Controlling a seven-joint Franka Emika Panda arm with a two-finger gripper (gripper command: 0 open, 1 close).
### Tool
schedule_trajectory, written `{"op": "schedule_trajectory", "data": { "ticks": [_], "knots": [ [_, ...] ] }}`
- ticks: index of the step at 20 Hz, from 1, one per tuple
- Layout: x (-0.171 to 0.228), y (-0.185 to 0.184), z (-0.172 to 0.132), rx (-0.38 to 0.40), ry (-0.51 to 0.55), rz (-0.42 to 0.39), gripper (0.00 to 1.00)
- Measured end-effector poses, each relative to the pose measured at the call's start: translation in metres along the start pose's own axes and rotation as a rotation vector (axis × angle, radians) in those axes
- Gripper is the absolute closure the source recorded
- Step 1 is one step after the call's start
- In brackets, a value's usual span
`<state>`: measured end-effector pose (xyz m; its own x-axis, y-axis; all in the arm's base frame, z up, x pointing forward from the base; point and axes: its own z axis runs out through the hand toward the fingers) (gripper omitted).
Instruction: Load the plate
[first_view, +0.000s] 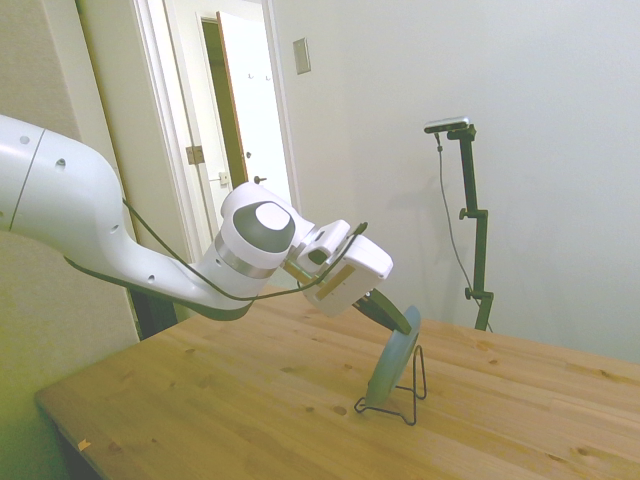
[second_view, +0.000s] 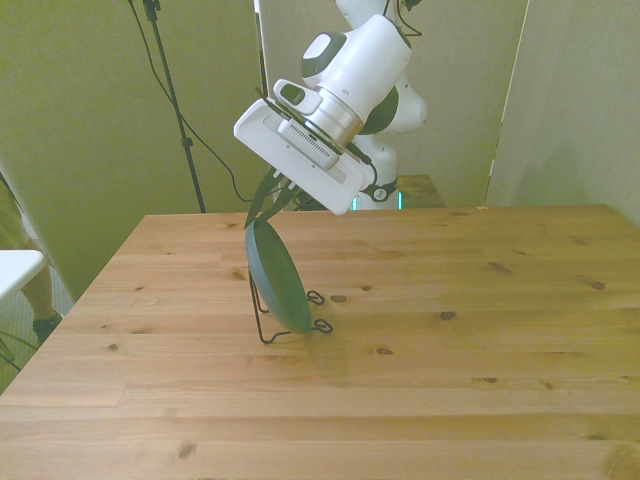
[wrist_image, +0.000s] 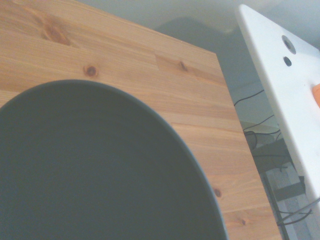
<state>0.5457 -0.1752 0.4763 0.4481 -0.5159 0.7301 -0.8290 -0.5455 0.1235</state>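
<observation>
The dull dark-green plate (first_view: 390, 362) (second_view: 277, 278) stands on edge, tilted, with its lower rim inside the thin black wire rack (first_view: 405, 403) (second_view: 268, 330) near the middle of the wooden table (first_view: 200, 400). My gripper (first_view: 402, 318) (second_view: 260, 212) reaches down at a slant from the white arm, its dark fingers closed on the plate's top rim. In the wrist view the plate's matte face (wrist_image: 95, 170) fills the lower left of the picture, with table boards behind it.
The table (second_view: 450, 380) stretches wide toward the front view's right and toward the camera. A white object (second_view: 15, 268) sits beyond the table's edge at the front view's left. A doorway (first_view: 235, 110) lies behind the arm in the side view.
</observation>
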Motion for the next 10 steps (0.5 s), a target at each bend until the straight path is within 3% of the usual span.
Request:
{"op": "schedule_trajectory", "data": {
  "ticks": [6,10],
  "knots": [
    [0.009,0.004,-0.01,0.008,0.005,0.025,0.0],
    [0.028,0.021,-0.053,0.113,-0.113,0.051,0.0]
  ]
}}
